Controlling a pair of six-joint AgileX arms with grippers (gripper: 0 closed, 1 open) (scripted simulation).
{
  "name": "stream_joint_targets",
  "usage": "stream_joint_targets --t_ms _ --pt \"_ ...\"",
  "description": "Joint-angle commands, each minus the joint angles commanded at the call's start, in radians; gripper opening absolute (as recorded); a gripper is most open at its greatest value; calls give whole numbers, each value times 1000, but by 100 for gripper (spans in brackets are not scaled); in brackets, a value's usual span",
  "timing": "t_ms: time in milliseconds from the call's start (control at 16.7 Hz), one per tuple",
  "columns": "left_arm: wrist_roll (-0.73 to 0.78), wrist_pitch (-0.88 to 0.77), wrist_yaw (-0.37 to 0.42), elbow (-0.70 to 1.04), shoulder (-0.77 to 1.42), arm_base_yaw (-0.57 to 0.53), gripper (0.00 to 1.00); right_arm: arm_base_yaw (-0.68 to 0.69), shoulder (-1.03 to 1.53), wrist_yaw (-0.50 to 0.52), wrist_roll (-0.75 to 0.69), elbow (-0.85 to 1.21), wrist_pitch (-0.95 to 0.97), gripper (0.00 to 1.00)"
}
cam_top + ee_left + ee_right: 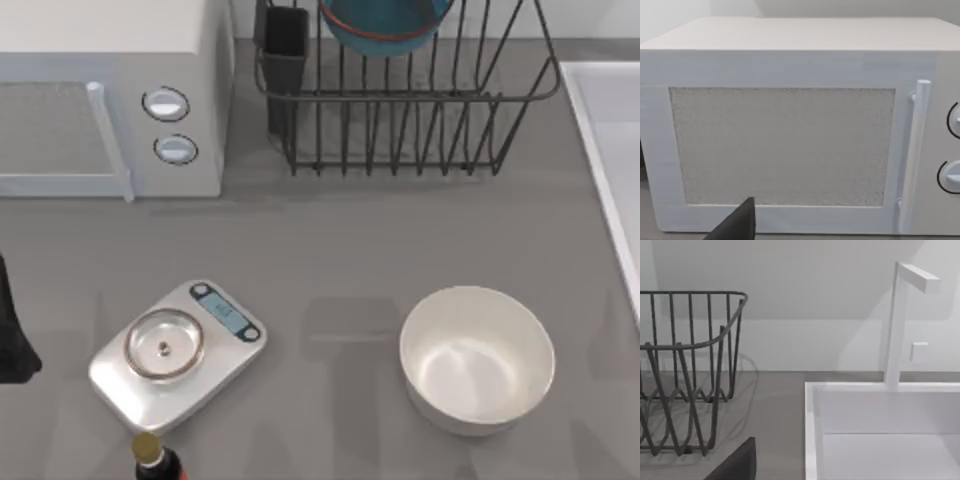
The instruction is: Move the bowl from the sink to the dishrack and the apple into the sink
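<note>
Atop dishrack (400, 110), bowl (385, 25), half cut off.

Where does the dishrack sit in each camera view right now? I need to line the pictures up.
Top view: the dishrack stands at the back of the table, between the microwave and the sink, with the bowl in it.
Left wrist view: the rack is not in this picture; the microwave faces the camera.
Right wrist view: the rack stands beside the sink.
Shared landmark: the sink's rim.
</note>
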Motion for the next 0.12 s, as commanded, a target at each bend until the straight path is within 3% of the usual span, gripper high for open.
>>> stream_joint_targets --t_ms 120 --pt "0 0 0 0 0 0 100 2 -6 2 0 -2 -6 100"
